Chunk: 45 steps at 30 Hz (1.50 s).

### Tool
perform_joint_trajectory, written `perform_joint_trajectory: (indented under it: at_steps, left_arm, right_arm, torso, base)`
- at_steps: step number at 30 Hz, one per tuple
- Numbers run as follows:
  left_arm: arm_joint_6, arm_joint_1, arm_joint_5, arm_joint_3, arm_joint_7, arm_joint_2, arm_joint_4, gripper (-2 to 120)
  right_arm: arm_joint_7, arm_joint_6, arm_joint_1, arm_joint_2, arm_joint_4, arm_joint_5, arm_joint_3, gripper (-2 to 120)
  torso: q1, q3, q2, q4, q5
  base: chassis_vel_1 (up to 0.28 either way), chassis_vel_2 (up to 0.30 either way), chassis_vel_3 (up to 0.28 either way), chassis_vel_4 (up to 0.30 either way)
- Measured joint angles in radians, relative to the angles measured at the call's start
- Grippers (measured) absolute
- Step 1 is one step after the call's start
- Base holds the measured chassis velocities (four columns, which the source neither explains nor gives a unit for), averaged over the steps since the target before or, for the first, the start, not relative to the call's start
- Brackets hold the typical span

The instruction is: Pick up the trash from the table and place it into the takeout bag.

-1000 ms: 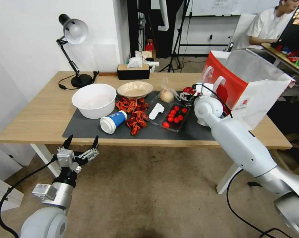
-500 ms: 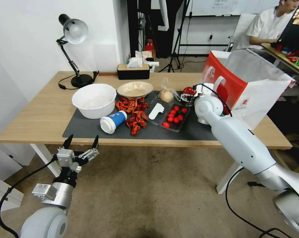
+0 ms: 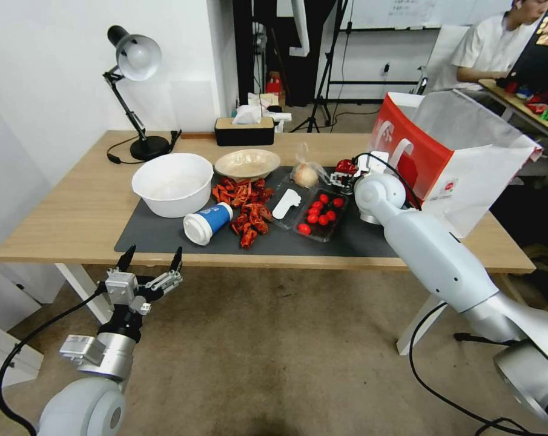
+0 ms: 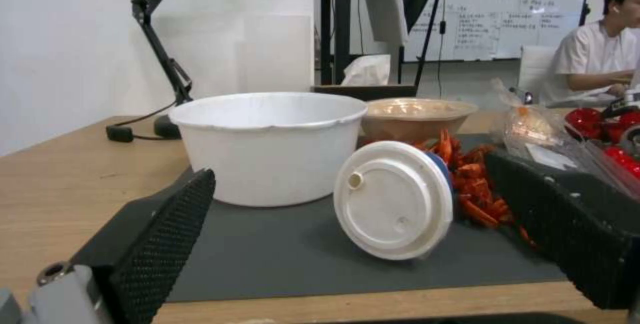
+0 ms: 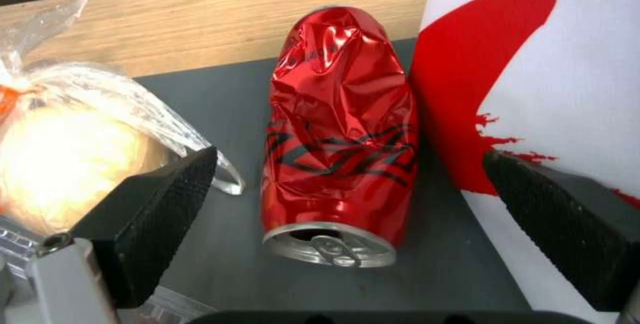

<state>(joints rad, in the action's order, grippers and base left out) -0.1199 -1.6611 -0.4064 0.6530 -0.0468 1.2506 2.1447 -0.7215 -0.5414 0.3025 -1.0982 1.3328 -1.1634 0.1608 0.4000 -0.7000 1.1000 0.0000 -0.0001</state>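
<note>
Right wrist view: crushed red can (image 5: pixel 337 133) lying on the grey mat (image 5: pixel 220 93) between the spread fingers of the right gripper (image 5: pixel 347 214), untouched; clear bag with pale lump (image 5: pixel 73 148) on one side, takeout bag (image 5: pixel 553 88) on the other. Left gripper (image 3: pixel 149 269), fingers apart, hangs above table height near the front (image 3: pixel 74 206) edge

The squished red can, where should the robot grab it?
Probably around the middle of the crushed red can, coming down from above. It lies on its side on the dark mat, between the clear bag and the takeout bag. The right gripper already hangs open over it, one finger on each long side.
</note>
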Motion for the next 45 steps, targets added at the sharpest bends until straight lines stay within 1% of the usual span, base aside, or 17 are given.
perform_joint_trajectory:
  at_steps: [27, 45]
  left_arm:
    - [-0.001, 0.001, -0.006, 0.004, -0.001, -0.006, 0.001, 100]
    - [-0.002, 0.004, -0.012, 0.009, -0.002, -0.009, 0.001, 100]
  right_arm:
    - [-0.010, -0.012, -0.019, -0.028, -0.038, -0.026, 0.012, 100]
    - [-0.029, -0.032, -0.053, -0.050, -0.089, -0.042, 0.020, 100]
  torso:
    - [0.000, 0.000, 0.000, 0.0000, 0.0000]
    - [0.000, 0.000, 0.000, 0.0000, 0.0001]
  base:
    - [0.000, 0.000, 0.000, 0.000]
    - [0.000, 0.000, 0.000, 0.000]
